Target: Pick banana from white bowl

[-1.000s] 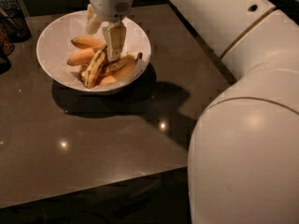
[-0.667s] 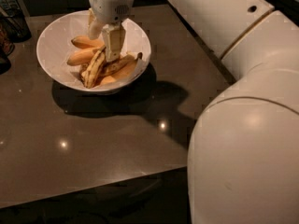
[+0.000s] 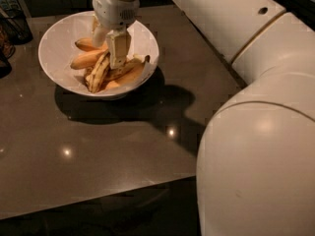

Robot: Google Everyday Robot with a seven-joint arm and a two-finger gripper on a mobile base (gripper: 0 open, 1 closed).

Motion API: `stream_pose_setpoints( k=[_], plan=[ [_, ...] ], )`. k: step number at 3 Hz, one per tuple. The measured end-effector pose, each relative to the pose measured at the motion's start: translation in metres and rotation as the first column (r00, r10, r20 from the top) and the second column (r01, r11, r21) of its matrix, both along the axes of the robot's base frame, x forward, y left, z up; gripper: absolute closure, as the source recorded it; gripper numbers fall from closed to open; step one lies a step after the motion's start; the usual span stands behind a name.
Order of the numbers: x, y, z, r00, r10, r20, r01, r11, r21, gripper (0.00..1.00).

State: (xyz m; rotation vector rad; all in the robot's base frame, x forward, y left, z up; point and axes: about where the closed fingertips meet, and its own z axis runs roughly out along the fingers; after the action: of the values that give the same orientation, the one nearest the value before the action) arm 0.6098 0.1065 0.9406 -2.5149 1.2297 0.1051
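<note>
- Two fingers of the gripper reach down into the white bowl in the upper left of the frame. They stand apart with a gap between them, and nothing is seen clamped there.
- One finger, a flat pale tan blade, stands nearer the camera. The other is partly hidden behind it, up and to the left.
- Just below and left of the nearer finger's tip lies the banana. Whether its upper end touches the fingertip cannot be told.
- It slants from that tip down toward the bowl's near wall. It is long and slightly curved, its skin dull yellow with dark streaks and specks.
- Around it lie smooth orange-yellow bananas, some to the left under the gripper and one at lower right of the fingers, with a dark stem tip by the rim.
- Wide, shallow and round, the bowl has plain smooth sides.
- It sits on a dark brown table, whose glossy top shows small bright spots of reflected light.
- Filling the right of the frame is the arm, made of rounded, smooth cream shells.
</note>
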Motion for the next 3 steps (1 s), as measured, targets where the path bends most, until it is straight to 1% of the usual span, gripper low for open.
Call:
stream_pose_setpoints(
  k=[1,2,3],
  plan=[
    [-0.0009,-0.0001,-0.0030,1.0000,0.002,-0.009,-0.002,1.000,0.002,0.47],
    [-0.0017,0.0001,-0.0085,0.9996,0.006,-0.026,-0.006,1.000,0.007,0.47],
    [-0.0021,0.0001,-0.0114,0.9994,0.007,-0.035,-0.007,1.000,0.009,0.44]
  ],
)
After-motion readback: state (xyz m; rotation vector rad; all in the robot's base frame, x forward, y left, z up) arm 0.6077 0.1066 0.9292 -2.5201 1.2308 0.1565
